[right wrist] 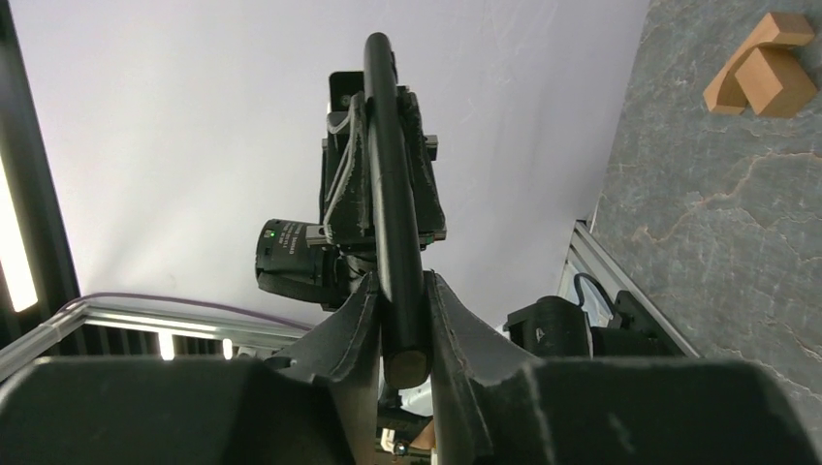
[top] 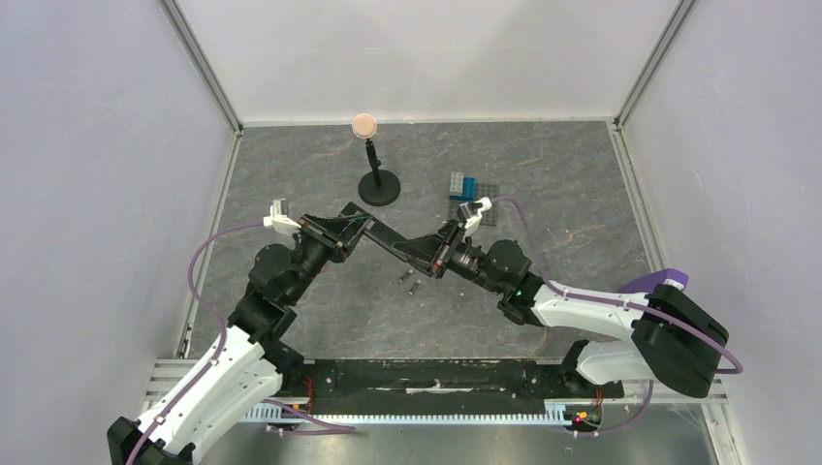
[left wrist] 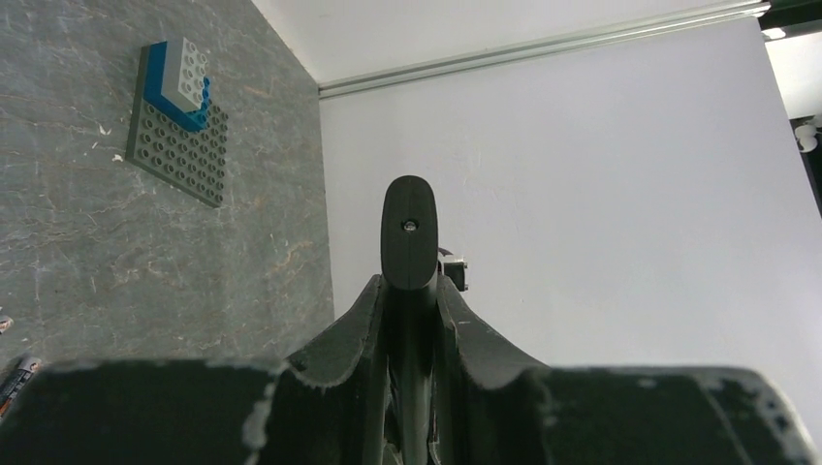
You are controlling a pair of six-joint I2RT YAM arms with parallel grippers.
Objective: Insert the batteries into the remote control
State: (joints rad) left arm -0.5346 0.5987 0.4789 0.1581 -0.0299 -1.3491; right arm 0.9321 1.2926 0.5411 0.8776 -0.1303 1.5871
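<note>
The remote control is a long black bar held off the table between both grippers. My left gripper is shut on its left end; in the left wrist view the remote's rounded end sticks out past my left gripper. My right gripper is shut on its right end; in the right wrist view the bar runs from my right gripper up to the other gripper. The two batteries lie side by side on the table just below the remote.
A black stand with a round tan top stands behind the arms. A grey studded baseplate with blue and grey bricks lies at the back right and shows in the left wrist view. A tan wooden block lies on the table.
</note>
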